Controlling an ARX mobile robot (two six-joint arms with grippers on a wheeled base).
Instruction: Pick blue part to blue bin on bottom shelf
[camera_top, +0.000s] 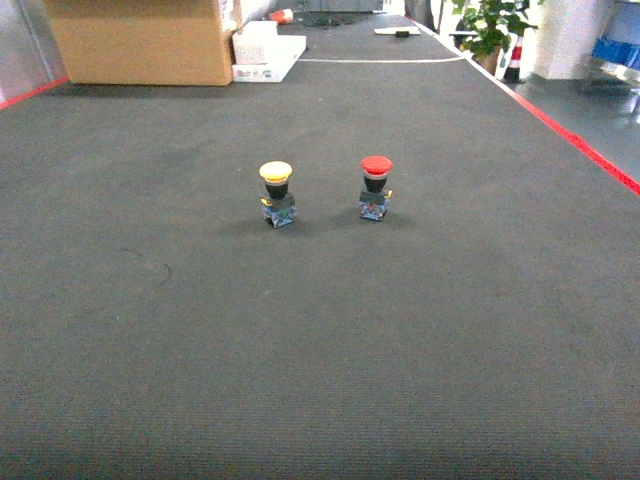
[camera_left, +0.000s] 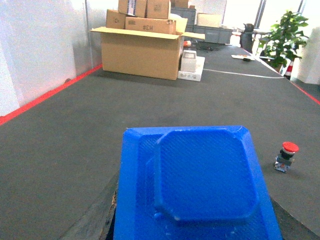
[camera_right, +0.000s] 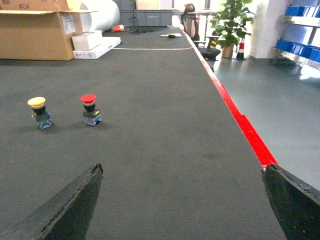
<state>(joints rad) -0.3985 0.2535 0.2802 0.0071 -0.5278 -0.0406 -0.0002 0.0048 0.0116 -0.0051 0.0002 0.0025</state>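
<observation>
Blue part (camera_left: 200, 185) sits clamped in the left tool, filling its wrist view; keep it level while carrying toward the shelf, at the right edge of the right wrist view. Right tool (camera_right: 180, 200) hangs spread, empty. Ahead-left stand red pushbutton (camera_top: 375, 187) and yellow pushbutton (camera_top: 277, 194).

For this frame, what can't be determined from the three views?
- Left gripper's grasp: left wrist view, the blue part fills the foreground and hides the fingers.
- Blue part's near end: cut by the bottom edge.
- Bottom shelf: cut by the right edge of the right wrist view.
- Right gripper: only finger edges show.
</observation>
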